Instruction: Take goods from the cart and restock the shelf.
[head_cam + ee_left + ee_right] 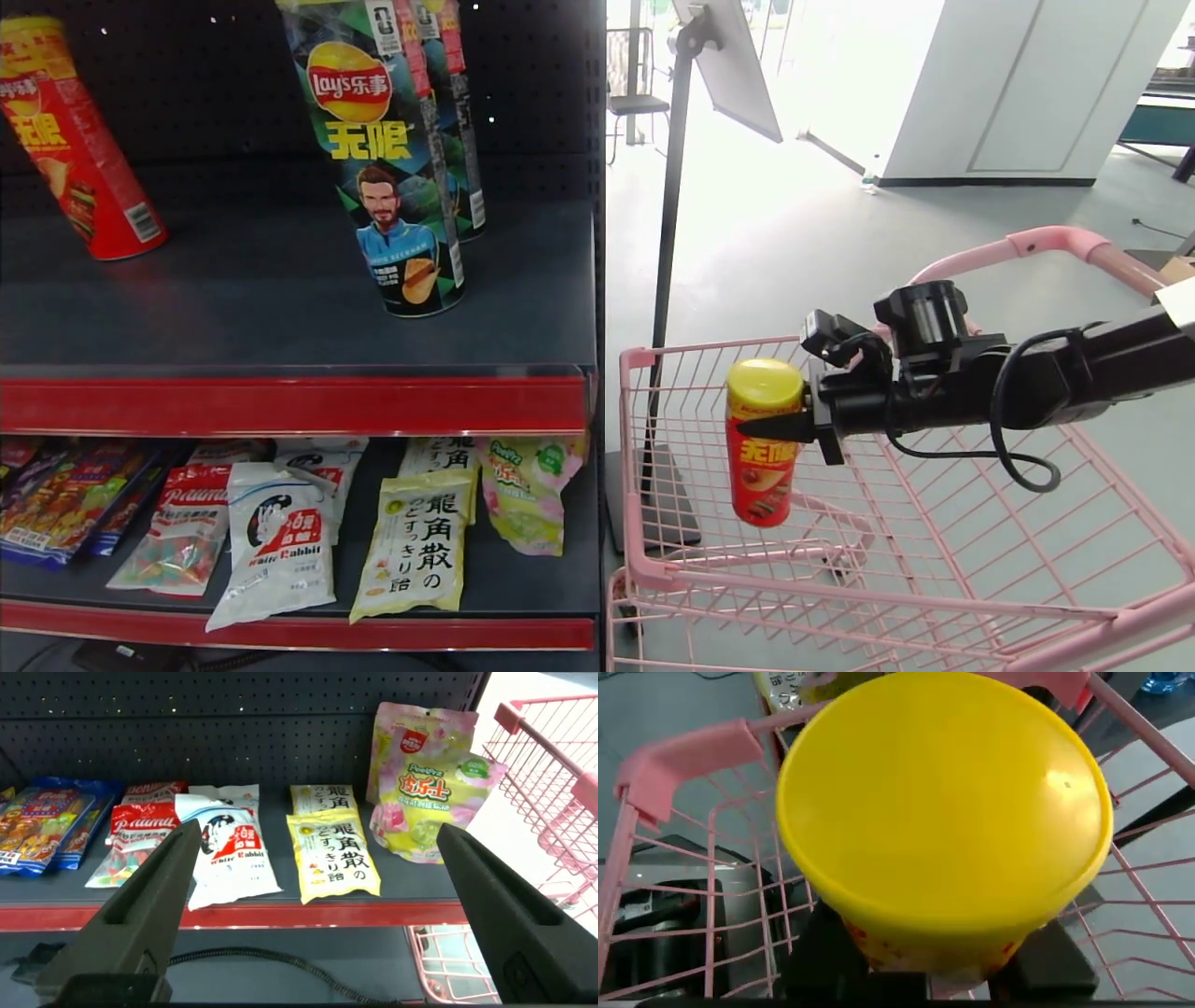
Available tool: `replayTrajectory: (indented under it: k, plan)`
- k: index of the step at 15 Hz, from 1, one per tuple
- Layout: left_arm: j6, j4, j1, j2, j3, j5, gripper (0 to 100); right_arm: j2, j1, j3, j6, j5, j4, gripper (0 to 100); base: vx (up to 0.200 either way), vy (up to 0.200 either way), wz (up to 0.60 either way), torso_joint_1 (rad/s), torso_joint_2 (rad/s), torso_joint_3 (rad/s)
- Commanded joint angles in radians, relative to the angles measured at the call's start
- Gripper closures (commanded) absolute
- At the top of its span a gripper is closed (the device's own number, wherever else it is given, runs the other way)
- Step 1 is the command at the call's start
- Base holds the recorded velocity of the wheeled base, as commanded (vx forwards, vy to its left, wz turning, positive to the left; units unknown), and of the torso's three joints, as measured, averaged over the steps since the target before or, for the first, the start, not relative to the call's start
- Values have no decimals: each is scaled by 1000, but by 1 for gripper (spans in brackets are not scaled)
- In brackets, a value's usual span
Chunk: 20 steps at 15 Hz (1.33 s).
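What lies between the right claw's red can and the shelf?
Head view: beside the red can, the pink end rim of the cart and a black stand pole.

Cart [1055,239] is standing right of shelf [289,406]. Chip cans [397,159] are standing on upper board [233,308], and snack bags [411,546] are lying on lower board [523,583]. Held can [764,467] is hanging over cart, within right gripper [766,425].
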Motion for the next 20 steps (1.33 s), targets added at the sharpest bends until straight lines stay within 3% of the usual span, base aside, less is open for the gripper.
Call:
replayTrajectory:
  k: [1,4,9,14,20]
  plan:
    - [-1,0,0,1,0,0,0,-85,12,9,18,-9,-2,100,0,0,0,0,0,0]
    - [-1,0,0,1,0,0,0,-200,7,72,24,-14,-2,100,0,0,0,0,0,0]
    - [-1,0,0,1,0,0,0,-578,-16,267,76,-17,-57,100,0,0,0,0,0,0]
    - [-1,0,0,1,0,0,0,-680,4,307,115,-18,-120,100,0,0,0,0,0,0]
    - [-1,0,0,1,0,0,0,-752,96,517,121,-178,-220,100,0,0,0,0,0,0]
